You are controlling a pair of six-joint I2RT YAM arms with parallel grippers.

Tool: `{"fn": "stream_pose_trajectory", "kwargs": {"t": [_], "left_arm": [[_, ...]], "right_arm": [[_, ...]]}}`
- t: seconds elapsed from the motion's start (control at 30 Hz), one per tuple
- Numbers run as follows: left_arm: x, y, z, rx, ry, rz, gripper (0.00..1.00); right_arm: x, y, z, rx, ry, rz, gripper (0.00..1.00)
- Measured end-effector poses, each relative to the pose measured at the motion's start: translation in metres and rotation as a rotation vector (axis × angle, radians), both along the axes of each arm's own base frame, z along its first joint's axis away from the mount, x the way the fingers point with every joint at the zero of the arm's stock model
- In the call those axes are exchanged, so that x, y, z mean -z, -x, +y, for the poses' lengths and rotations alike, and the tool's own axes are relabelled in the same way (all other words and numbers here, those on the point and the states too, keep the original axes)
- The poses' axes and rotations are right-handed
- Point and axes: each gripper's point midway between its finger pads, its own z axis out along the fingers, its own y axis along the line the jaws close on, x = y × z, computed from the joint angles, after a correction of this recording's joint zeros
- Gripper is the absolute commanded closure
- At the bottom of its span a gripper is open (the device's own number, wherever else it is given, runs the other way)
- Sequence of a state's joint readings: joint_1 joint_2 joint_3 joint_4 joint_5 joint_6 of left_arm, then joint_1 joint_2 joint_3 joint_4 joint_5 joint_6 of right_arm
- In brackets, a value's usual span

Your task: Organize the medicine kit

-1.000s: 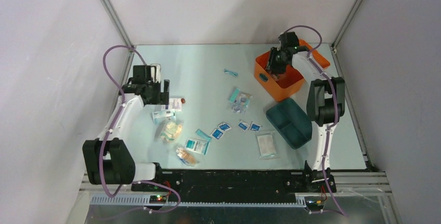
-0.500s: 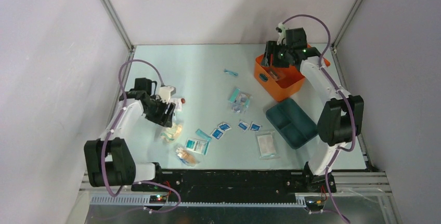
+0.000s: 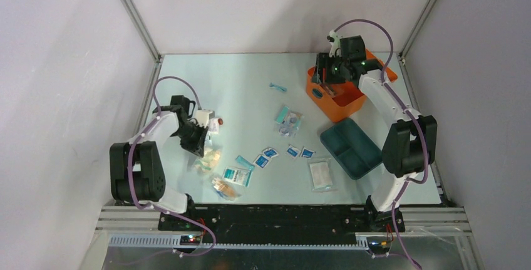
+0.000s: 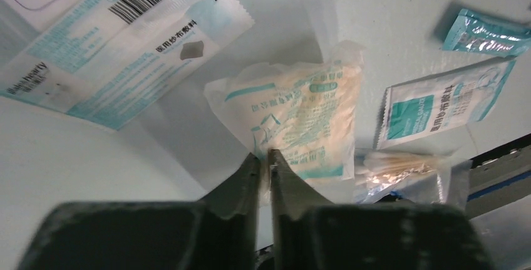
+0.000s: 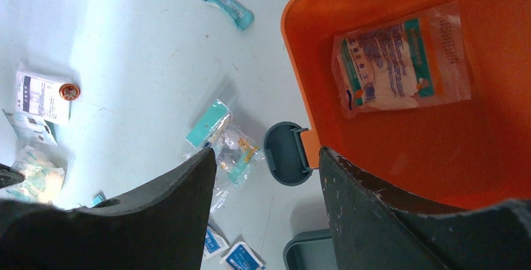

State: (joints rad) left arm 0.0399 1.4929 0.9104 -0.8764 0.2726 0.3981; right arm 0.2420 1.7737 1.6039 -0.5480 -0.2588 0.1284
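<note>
nearest the arm bases, 1 swab packet (image 3: 222, 186) and 1 printed dressing packet (image 3: 237, 175) are laid side by side, with 1 clear flat packet (image 3: 320, 175) well apart to the right. just beyond the first 2, the gauze packet (image 4: 294, 119) is met by the left gripper (image 4: 264, 156). its fingers are drawn almost together with the packet's corner at their tips, and whether the film is truly caught cannot be told.

the step in hand is judged to be lifting this packet for the kit. it would be done well if the pinch were set deeper onto the film, not on the bare corner. the lift should be kept slow, since so soft a bag could slip out or drag the large white packet (image 4: 125, 38) near it.

farther on, 4 small blue-white sachets (image 3: 270, 153) are counted in a loose row. 1 teal tray insert (image 3: 350, 148) is seen on the table, outside the case and just beside it. at the far right the medicine kit (image 3: 338, 101) is stood open, with 1 packet (image 5: 401, 57) lying on its orange floor. the right gripper (image 5: 266, 152) is held above its rim, spread wide and carrying nothing.
</note>
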Motion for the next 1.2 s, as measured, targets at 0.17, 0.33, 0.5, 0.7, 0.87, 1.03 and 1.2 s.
{"fn": "stream_pose_trajectory", "kwargs": {"t": [0.17,0.33,0.5,0.7,0.87,1.03,1.2], "left_arm": [[-0.011,-0.014,-0.001,-0.044,-0.001,-0.031,1.00],[-0.053,-0.053,-0.015,-0.126,0.081,-0.124,1.00],[-0.105,-0.114,-0.049,-0.219,0.296,-0.182,1.00],[-0.129,-0.164,-0.114,-0.240,0.593,-0.055,1.00],[-0.127,-0.167,-0.176,-0.201,0.802,0.180,1.00],[-0.125,-0.153,-0.214,-0.198,0.912,0.391,1.00],[-0.131,-0.140,-0.228,-0.198,0.970,0.498,1.00]], "right_arm": [[0.000,0.003,0.005,-0.048,0.014,-0.015,0.31],[-0.015,0.013,0.023,-0.231,-0.004,-0.062,0.27],[-0.068,0.018,0.049,-0.498,-0.027,-0.298,0.28],[-0.108,0.046,0.084,-0.795,0.065,-0.664,0.29],[-0.081,0.074,0.119,-1.084,0.209,-0.897,0.23],[-0.051,0.084,0.137,-1.294,0.328,-1.044,0.17],[-0.044,0.096,0.145,-1.452,0.425,-1.189,0.17]]}}
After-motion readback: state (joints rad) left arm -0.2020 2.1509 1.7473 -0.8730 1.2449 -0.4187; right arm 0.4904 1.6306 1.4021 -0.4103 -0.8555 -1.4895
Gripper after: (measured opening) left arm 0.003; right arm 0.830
